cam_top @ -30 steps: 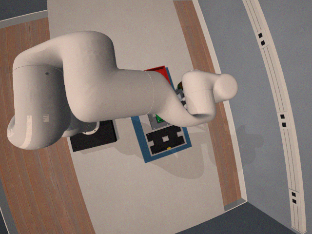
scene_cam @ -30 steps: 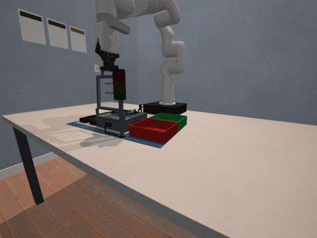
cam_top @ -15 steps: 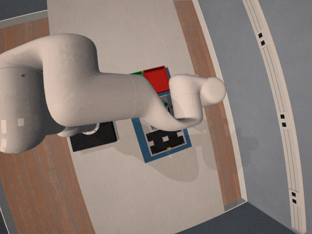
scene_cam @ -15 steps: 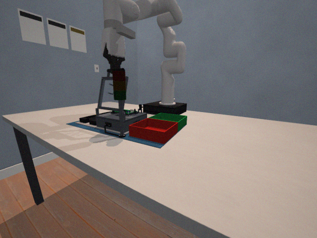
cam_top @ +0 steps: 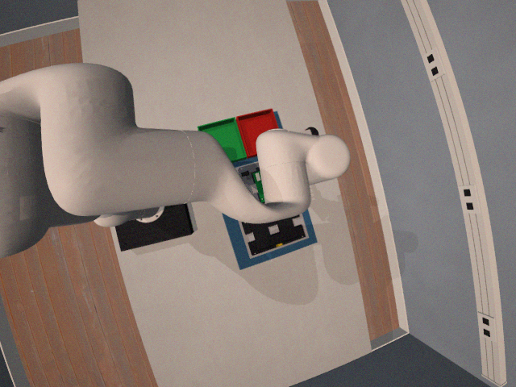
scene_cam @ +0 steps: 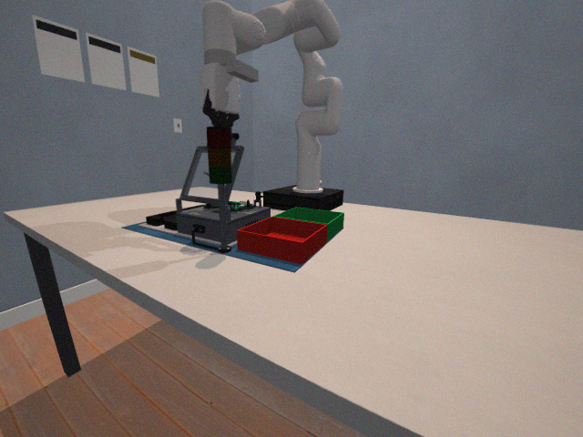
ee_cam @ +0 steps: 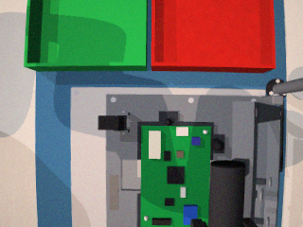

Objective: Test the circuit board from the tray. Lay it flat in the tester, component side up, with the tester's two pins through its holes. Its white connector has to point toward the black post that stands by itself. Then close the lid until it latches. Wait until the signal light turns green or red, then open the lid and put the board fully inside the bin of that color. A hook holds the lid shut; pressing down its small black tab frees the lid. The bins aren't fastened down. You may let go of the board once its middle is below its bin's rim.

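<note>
The green circuit board lies flat in the grey tester, component side up. Its white connector sits near its far left corner, close to a black post. The tester's lid stands raised and tilted. My gripper is high above the tester at the lid's top edge, shut on the lid's dark handle. The signal light stands just below it, with dim colours. The green bin and the red bin stand side by side beyond the tester.
The black tray lies on the blue mat on the tester's other side. The arm's black base stands behind the bins. My arm hides much of the tester in the overhead view.
</note>
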`<state>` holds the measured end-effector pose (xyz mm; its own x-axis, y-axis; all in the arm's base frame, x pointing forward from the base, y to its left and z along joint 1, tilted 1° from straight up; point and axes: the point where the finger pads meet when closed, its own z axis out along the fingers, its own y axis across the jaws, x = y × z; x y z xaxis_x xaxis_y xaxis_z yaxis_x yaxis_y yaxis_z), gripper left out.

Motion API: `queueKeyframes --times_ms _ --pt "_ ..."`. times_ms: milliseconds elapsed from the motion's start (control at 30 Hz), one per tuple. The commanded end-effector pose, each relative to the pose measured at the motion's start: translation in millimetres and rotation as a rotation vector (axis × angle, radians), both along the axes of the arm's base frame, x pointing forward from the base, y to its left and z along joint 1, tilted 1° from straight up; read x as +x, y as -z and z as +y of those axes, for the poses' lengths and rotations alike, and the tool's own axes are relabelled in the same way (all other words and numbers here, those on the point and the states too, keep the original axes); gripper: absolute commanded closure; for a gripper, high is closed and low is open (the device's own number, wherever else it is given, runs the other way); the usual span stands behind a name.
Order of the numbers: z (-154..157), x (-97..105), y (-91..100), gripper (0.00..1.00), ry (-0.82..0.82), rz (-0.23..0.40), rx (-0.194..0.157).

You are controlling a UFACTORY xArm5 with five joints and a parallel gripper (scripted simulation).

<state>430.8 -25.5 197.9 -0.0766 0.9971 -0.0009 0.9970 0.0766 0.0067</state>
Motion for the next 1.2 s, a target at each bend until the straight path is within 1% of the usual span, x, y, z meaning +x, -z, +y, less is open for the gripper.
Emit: queueKeyframes --times_ms 0,67,167,567,633,1000,1133,1167 --pt "-1 -12 6.2 1.0 0.0 -0.004 0.0" --pt "-1 -12 6.2 1.0 0.0 -0.004 0.0" --pt "-1 -20 12.0 1.0 0.0 -0.004 0.0" --pt "-4 -51 40.9 1.0 0.0 -0.004 0.0" --pt "-4 -51 40.9 1.0 0.0 -0.004 0.0" --pt "-5 -73 75.0 1.0 0.0 -0.004 0.0" --pt "-5 -79 87.0 1.0 0.0 -0.004 0.0" --pt "-5 -79 87.0 1.0 0.0 -0.004 0.0"
